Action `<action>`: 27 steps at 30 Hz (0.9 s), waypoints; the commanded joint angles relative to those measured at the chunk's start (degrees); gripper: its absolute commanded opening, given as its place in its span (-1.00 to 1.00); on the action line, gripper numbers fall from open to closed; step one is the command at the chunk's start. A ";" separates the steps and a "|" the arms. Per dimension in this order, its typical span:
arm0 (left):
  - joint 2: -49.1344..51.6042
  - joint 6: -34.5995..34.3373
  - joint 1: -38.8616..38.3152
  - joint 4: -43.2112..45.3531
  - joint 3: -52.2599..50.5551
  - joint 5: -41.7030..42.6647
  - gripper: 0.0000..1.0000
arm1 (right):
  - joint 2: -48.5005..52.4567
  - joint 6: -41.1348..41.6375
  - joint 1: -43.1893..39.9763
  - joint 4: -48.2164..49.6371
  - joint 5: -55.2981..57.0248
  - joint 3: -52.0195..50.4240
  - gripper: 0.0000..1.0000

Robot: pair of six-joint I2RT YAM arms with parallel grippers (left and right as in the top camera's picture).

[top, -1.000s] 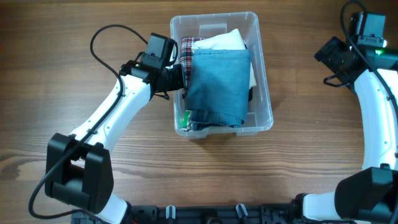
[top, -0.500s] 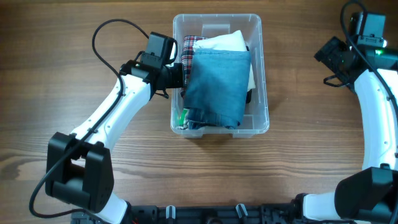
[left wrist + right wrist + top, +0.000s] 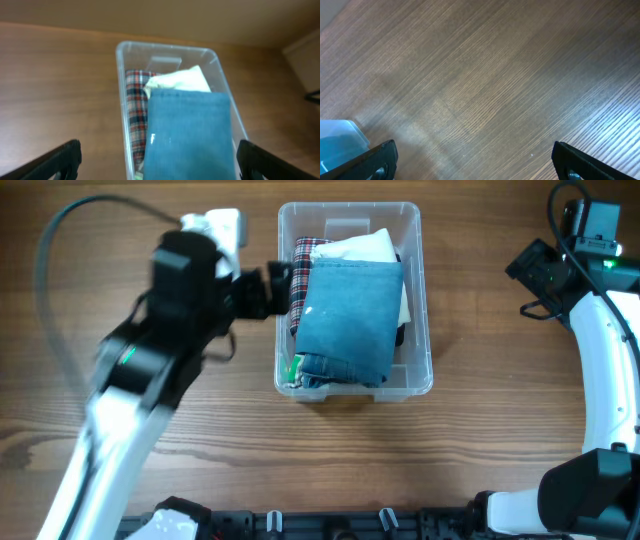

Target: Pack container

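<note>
The container [image 3: 425,300] is a clear plastic bin at the middle of the table. Inside, a folded blue denim cloth [image 3: 350,320] lies on top of a plaid cloth [image 3: 303,255] and a cream cloth [image 3: 360,247]. My left gripper [image 3: 272,288] hangs raised beside the bin's left wall and is blurred. In the left wrist view my left gripper [image 3: 160,165] is open, looking down on the container [image 3: 121,100] and the blue cloth [image 3: 190,135], with nothing between its fingers. My right gripper [image 3: 533,272] stands open at the far right over bare wood. In the right wrist view my right gripper [image 3: 480,162] holds nothing.
A corner of the container [image 3: 340,135] shows at the lower left of the right wrist view. Something green [image 3: 295,370] sits low at the bin's front left corner. Black cables loop off both arms. A black rail [image 3: 330,525] runs along the table's front edge.
My left gripper has opened and its arm has lifted up and back to the left, away from the bin's left wall. The bin shifted slightly. The right arm has not moved.
</note>
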 commanded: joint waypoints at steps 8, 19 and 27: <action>-37.77 -9.75 1.53 -19.80 -0.48 -1.49 0.99 | 0.59 0.96 -0.09 -0.07 -0.09 -0.11 1.00; -56.28 -12.79 1.53 -23.78 -5.79 -0.31 0.99 | 0.59 0.94 -0.09 -0.07 -0.09 -0.11 1.00; -56.28 -12.79 1.55 -32.28 -5.79 5.25 0.99 | 0.61 0.96 -0.09 -0.07 -0.09 -0.11 1.00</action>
